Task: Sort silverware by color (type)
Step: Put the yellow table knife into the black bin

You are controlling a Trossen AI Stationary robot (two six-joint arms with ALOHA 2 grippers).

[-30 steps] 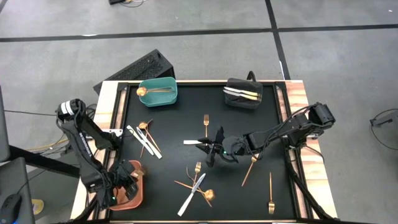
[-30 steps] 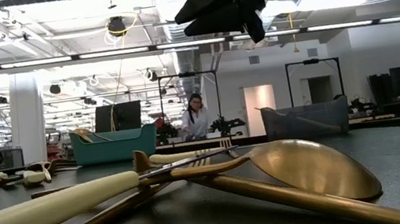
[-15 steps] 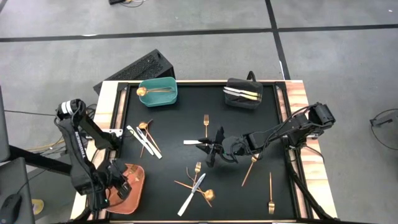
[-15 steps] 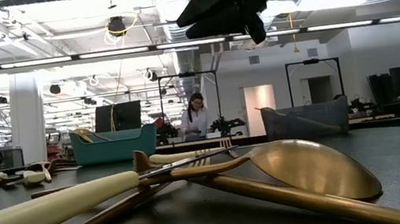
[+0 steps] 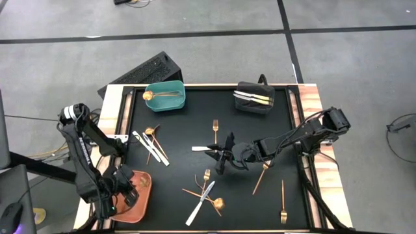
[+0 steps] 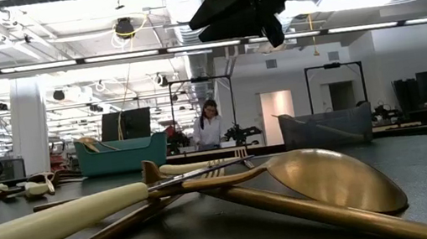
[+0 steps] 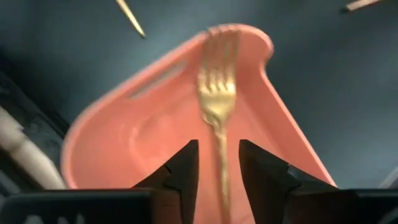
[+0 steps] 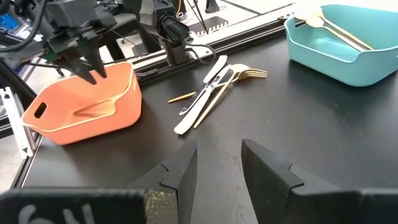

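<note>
Left wrist view: fork [image 7: 217, 106], tines pointing away, between parted left gripper [image 7: 217, 171] fingers.

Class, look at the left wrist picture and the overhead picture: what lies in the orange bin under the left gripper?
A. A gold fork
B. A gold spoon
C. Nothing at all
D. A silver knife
A: the left wrist view shows a gold fork lying in the orange bin, tines pointing away, in line with the gap between the left gripper's parted fingers.
</note>
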